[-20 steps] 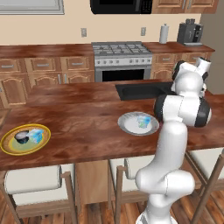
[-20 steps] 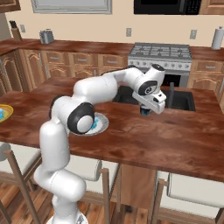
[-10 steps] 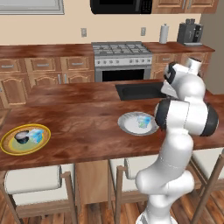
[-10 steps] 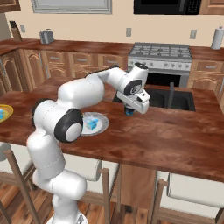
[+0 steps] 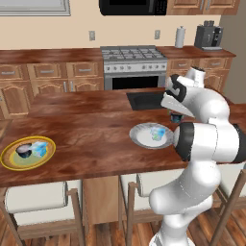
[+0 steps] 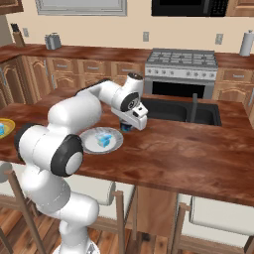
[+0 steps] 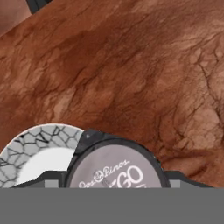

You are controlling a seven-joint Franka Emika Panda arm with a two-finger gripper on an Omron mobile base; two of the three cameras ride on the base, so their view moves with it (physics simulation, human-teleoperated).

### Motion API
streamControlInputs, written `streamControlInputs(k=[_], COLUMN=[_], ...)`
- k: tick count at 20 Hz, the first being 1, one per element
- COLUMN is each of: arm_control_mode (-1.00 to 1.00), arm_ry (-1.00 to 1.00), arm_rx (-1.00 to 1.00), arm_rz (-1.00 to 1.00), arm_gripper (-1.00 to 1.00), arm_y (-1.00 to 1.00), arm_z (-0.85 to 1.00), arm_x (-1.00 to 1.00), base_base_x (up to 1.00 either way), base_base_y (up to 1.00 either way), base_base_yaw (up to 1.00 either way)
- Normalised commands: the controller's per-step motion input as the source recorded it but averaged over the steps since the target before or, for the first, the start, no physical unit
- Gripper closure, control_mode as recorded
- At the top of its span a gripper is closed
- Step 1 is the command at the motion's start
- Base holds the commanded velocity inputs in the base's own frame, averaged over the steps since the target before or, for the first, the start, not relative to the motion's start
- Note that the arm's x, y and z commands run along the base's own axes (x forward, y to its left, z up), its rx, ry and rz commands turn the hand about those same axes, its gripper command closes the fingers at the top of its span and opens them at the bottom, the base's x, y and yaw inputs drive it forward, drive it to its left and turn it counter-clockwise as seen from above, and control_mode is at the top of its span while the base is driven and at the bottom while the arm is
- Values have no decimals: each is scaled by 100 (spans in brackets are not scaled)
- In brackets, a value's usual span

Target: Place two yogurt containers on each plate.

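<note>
Dark yogurt cup with pale printed lid (image 7: 114, 168) clamped between gripper (image 6: 127, 128) jaws, hanging over brown wooden counter (image 6: 198, 154) just beside white-grey round plate (image 6: 89, 144), which carries light-blue translucent cup (image 6: 103, 139); advice: shift cup fully over plate's bare part, lower upright, release clear of blue cup

Wooden kitchen, island counter (image 5: 91, 139), stove (image 5: 133, 65)

Wooden island counter (image 5: 91, 139) with sink (image 6: 181, 111) at its far side; stove (image 5: 134, 65) against far wall, paper towel roll (image 5: 180, 36) to its right
</note>
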Motion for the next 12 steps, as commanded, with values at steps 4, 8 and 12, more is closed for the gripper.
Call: streamControlInputs(k=[4, 8, 12], arm_control_mode=[-100, -100, -100], arm_ry=[0, 0, 0], arm_rx=[0, 0, 0], arm_rz=[5, 2, 0], arm_gripper=[100, 100, 100], arm_y=[74, 71, 60], arm_z=[0, 0, 1], arm_x=[-15, -4, 0], base_base_x=[0, 0, 0], base_base_y=[0, 0, 0], base_base_yaw=[0, 0, 0])
